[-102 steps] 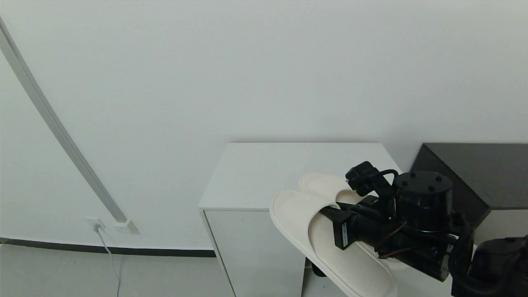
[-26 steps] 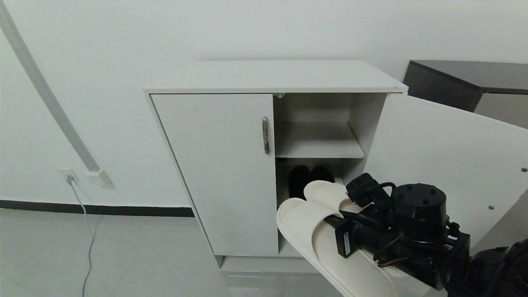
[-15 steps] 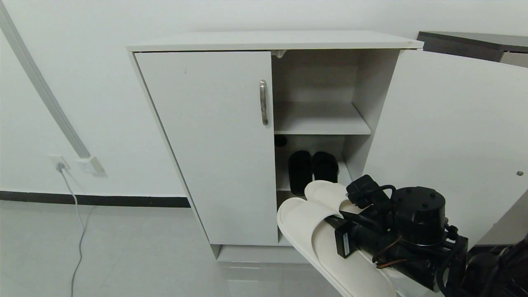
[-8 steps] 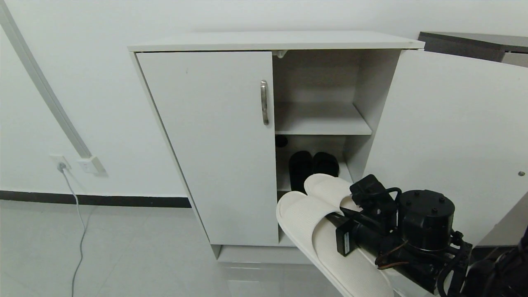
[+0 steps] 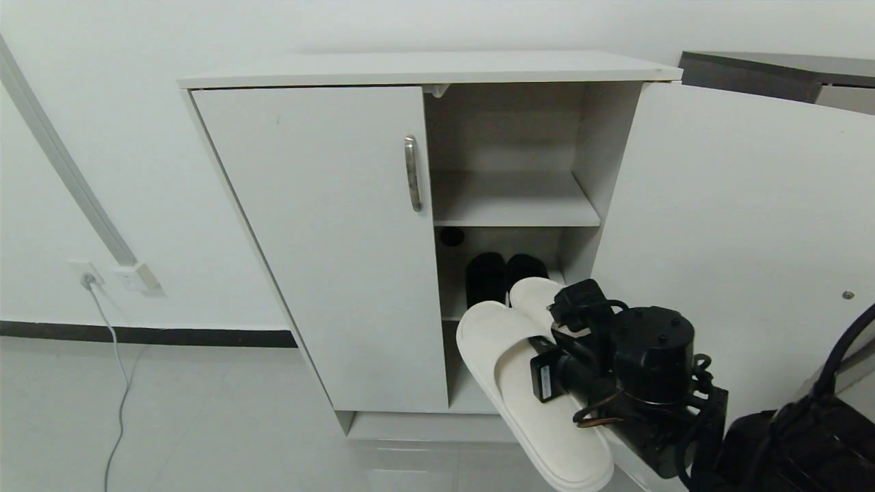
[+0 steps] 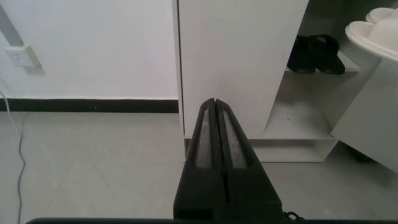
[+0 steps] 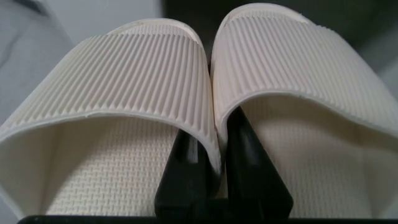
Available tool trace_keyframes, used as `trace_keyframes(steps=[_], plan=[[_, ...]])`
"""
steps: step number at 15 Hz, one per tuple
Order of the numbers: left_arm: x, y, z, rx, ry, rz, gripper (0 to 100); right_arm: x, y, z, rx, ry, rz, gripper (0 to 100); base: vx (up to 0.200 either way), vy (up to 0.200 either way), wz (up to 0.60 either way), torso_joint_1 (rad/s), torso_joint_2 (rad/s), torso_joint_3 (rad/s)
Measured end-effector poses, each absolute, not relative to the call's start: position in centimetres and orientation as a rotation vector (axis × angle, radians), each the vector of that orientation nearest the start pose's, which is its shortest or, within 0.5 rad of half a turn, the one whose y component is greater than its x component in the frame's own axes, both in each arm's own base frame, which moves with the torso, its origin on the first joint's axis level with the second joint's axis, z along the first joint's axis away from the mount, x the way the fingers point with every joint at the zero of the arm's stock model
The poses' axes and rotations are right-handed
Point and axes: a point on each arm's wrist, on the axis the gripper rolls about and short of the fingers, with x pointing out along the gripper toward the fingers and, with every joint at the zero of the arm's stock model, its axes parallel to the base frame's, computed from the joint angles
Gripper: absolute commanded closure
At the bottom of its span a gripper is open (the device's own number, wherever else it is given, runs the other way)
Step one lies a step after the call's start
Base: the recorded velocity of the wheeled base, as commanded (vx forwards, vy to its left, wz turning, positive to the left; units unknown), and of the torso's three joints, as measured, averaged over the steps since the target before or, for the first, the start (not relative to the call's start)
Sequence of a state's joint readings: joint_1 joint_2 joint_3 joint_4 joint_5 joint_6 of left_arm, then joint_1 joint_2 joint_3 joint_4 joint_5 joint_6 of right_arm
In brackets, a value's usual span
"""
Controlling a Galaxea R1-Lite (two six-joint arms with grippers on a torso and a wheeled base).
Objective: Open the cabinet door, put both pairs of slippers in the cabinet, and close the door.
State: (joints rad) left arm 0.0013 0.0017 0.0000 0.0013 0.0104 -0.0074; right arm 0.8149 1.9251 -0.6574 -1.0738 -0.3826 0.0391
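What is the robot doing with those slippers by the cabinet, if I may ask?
The robot is putting slippers away. Its right gripper is shut on a pair of white slippers, pinching their straps together, and holds them in front of the cabinet. The right door stands open and the left door is closed. A pair of black slippers sits on a shelf inside. The left gripper is shut and empty, low down, facing the cabinet.

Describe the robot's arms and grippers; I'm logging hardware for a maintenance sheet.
The right arm is black, with a round screw-topped wrist housing, thin brownish cables and a white label. The left gripper has two black tapering fingers with greyish panels.
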Motion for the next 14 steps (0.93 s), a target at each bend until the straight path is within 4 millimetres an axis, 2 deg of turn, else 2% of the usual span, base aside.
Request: trace_keyframes(steps=[3,6,11,14], plan=[[-2.3,0.0,7.5,-0.007,0.003,0.011,100,23.6,25.6,13.0,-0.06,0.25,0.221,100,0.0,0.0,0.0,0.0,0.0,0.0],[-2.3,0.0,7.5,-0.006,0.003,0.009,100,24.1,27.5,15.7,-0.058,0.249,0.116,100,0.0,0.0,0.0,0.0,0.0,0.0],[-2.3,0.0,7.5,-0.007,0.003,0.01,100,25.2,28.7,21.3,-0.028,0.216,0.083,100,0.0,0.0,0.0,0.0,0.0,0.0],[-2.3,0.0,7.5,-0.006,0.003,0.01,100,26.1,28.4,23.4,-0.016,0.205,0.054,100,0.0,0.0,0.0,0.0,0.0,0.0]])
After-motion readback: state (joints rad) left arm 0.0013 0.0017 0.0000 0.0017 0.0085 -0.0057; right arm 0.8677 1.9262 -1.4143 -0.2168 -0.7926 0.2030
